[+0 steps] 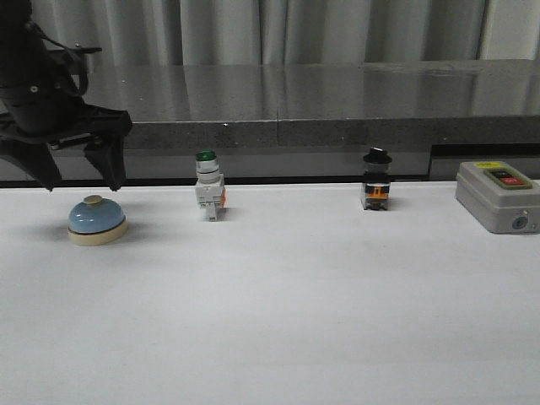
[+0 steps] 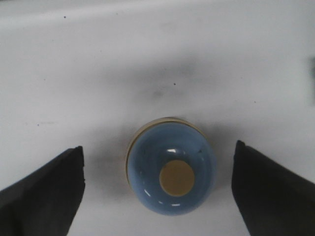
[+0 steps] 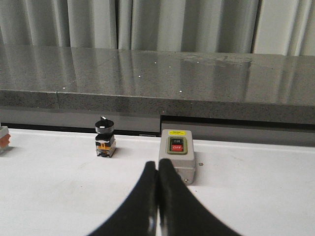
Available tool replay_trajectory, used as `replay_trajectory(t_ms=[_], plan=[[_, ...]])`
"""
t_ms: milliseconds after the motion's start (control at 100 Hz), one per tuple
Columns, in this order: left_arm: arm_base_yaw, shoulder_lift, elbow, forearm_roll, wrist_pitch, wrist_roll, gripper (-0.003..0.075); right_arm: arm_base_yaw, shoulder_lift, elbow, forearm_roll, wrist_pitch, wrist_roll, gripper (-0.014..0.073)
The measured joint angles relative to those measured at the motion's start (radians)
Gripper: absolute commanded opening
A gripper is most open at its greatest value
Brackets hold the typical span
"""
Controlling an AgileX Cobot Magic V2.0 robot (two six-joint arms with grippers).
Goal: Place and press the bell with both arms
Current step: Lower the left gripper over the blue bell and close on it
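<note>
Front view: left tool hovers spread above bell.

White table up front, grey speckled stone ledge behind, pale pleated curtains at back.

You have a plain white table top carrying four things in a row along its far side. The small light-blue domed bell with cream base and knob stands directly below your left gripper, between its spread fingers and apart from both. Further from that gripper stand the green-capped white push-button switch, then the black-capped switch, then the grey on/off switch box, which lies just beyond your right gripper.
</note>
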Motion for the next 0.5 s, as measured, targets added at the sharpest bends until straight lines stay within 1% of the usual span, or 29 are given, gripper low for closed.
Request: replay_trajectory(t_ms=[210,410,450,500], plan=[[0.000,0.071,-0.015,-0.039,0.001,0.000,0.0584,0.000,0.000,0.000,0.000,0.000,0.000,-0.0060],[0.000,0.114,-0.019,-0.045,0.004,0.000,0.0583,0.000,0.000,0.000,0.000,0.000,0.000,-0.0060],[0.000,0.114,-0.023,-0.045,0.004,0.000,0.0574,0.000,0.000,0.000,0.000,0.000,0.000,-0.0060],[0.000,0.118,-0.026,-0.045,0.006,0.000,0.0543,0.000,0.000,0.000,0.000,0.000,0.000,-0.0060]])
